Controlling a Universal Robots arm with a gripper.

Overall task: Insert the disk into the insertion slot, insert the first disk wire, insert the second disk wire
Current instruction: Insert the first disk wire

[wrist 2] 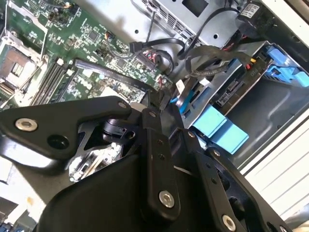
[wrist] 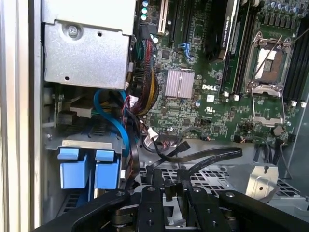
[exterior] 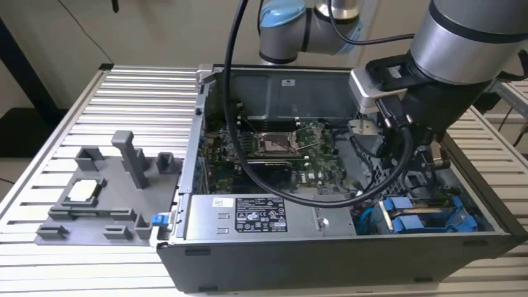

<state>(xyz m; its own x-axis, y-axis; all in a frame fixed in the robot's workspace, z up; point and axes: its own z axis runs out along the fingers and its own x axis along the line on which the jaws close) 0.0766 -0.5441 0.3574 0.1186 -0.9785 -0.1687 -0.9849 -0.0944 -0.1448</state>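
Case: the computer case (exterior: 330, 263) lies on its side, open upward, on the slatted worktop (exterior: 140, 99). We judge this gives the arm access from above.
Disk: in the exterior view the disk (exterior: 408, 219) sits at about four o'clock inside the case. Its blue carrier tabs face out of the insertion slot (wrist: 84, 143), where they could be pinched. It looks seated to us, so we judge the first step done.
Tool: the tool (exterior: 427, 162) hangs inside the case, near the disk at its twelve o'clock. It is partly open. We cannot tell whether it is pinching anything.
Wires: in the first wrist view the black wires (wrist: 212, 157) run across perforated metal (wrist: 212, 176), just beside the tool. We cannot tell whether either is plugged in.
Fixture: the grey fixture (exterior: 99, 198) stands at nine o'clock, well apart from the work.
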